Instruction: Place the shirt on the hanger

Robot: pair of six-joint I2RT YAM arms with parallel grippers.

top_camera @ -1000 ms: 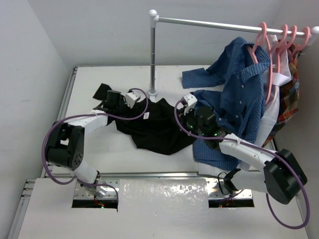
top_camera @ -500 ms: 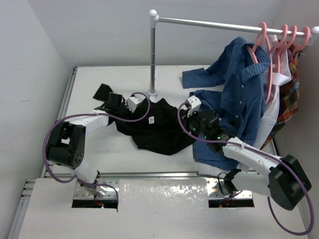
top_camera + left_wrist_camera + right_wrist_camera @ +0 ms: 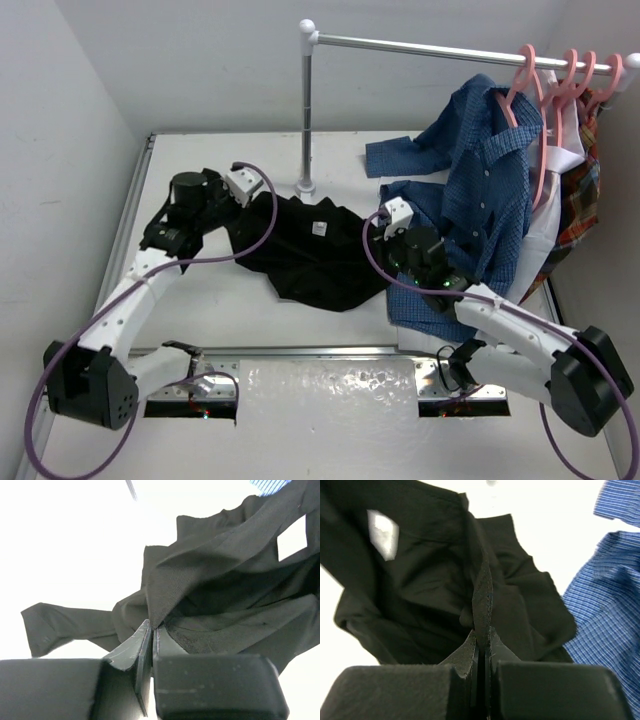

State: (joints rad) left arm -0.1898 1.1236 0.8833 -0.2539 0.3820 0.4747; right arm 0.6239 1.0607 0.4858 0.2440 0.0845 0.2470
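The black shirt (image 3: 310,260) lies crumpled mid-table, its white neck label (image 3: 318,229) facing up. My left gripper (image 3: 243,212) is shut on the shirt's left edge; in the left wrist view a fold of the shirt (image 3: 215,595) runs up from between the closed fingertips of the gripper (image 3: 151,627). My right gripper (image 3: 377,240) is shut on the shirt's right edge, and the right wrist view shows a seam of the shirt (image 3: 420,590) pinched in the gripper (image 3: 482,630). Several pink hangers (image 3: 541,150) hang at the rail's right end, away from both grippers.
A metal rail (image 3: 430,45) on a white post (image 3: 306,110) stands at the back. A blue button-up shirt (image 3: 480,190) drapes from one hanger down onto the table beside my right arm. A plaid garment (image 3: 585,200) hangs at the far right.
My left gripper has shut on the shirt's left edge and pulled it up and back to the left, stretching the cloth. My right gripper kept its hold and shifted slightly right.
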